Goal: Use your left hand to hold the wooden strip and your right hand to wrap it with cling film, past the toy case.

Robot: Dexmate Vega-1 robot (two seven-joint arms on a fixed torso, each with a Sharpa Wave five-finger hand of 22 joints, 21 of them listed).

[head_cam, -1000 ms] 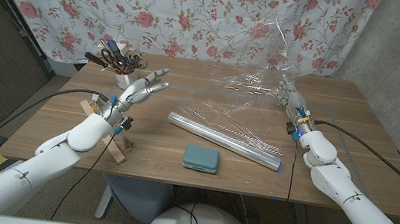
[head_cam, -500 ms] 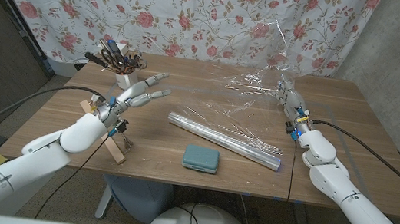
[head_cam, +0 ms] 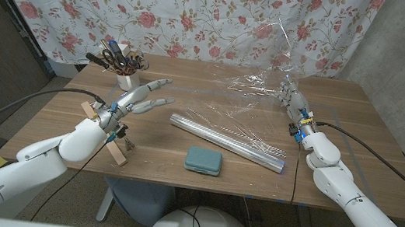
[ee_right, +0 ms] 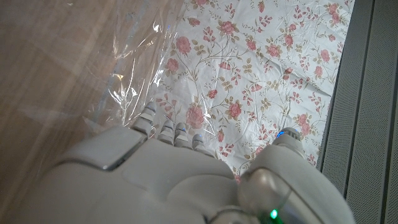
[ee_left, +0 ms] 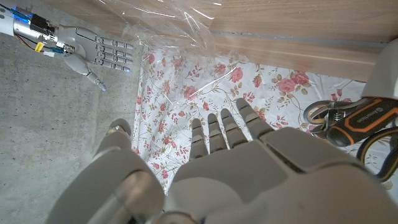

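Cling film (head_cam: pixel 256 89): loose sheet over the far right of the table (head_cam: pixel 366 182), light, clingy, tears easily, so I'd take it by an edge. Its roll (head_cam: pixel 228 140) lies diagonally mid-table. Wooden strip (head_cam: pixel 118 156): stiff, light, at the near left edge under my left arm; grip one end. Toy case (head_cam: pixel 203 161) sits just before the roll, open room around it. Left hand (head_cam: pixel 138 99): fingers spread, empty. Right hand (head_cam: pixel 295 101) at the film; it's open, not pinching.

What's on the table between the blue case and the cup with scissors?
In the head view, the cling film roll lies slanted between the case and the cup. The left hand hovers there too.
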